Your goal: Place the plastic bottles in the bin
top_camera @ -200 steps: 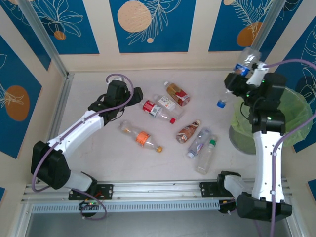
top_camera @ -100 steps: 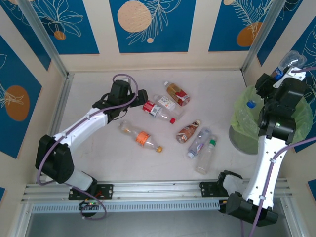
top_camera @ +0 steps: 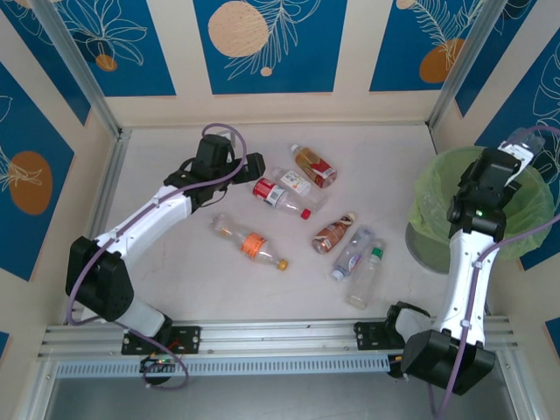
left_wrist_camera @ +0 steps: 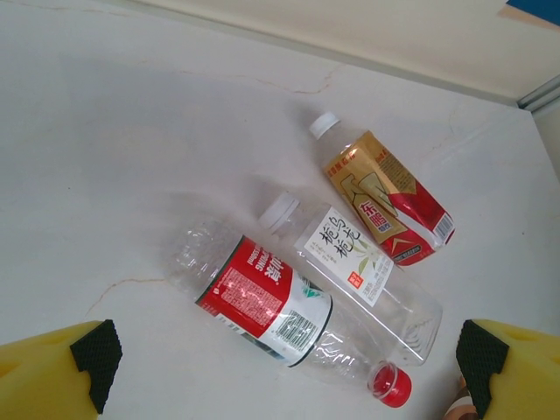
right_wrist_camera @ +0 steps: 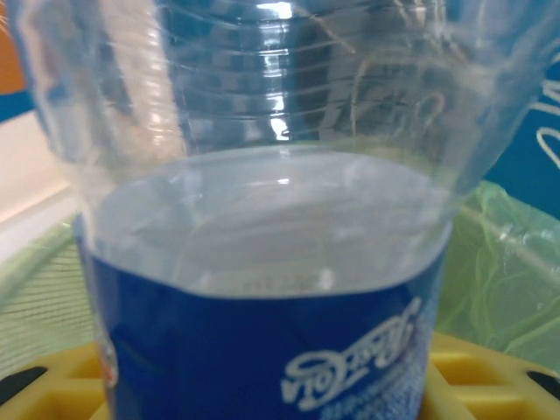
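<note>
My right arm stands tall at the frame's right edge, my right gripper [top_camera: 512, 156] pinching a blue-labelled bottle [top_camera: 526, 140] over the bin's [top_camera: 435, 203] upper-right rim. A second ago it hung to the bin's upper left. My left gripper [top_camera: 248, 166], spread wide, hovers just upper left of the red-labelled bottle [left_wrist_camera: 262, 302].

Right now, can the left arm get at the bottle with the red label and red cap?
Probably yes. The left pincer stands open just over the red-label bottle, with nothing between them; the white-label bottle lying against it may crowd the grasp.
</note>
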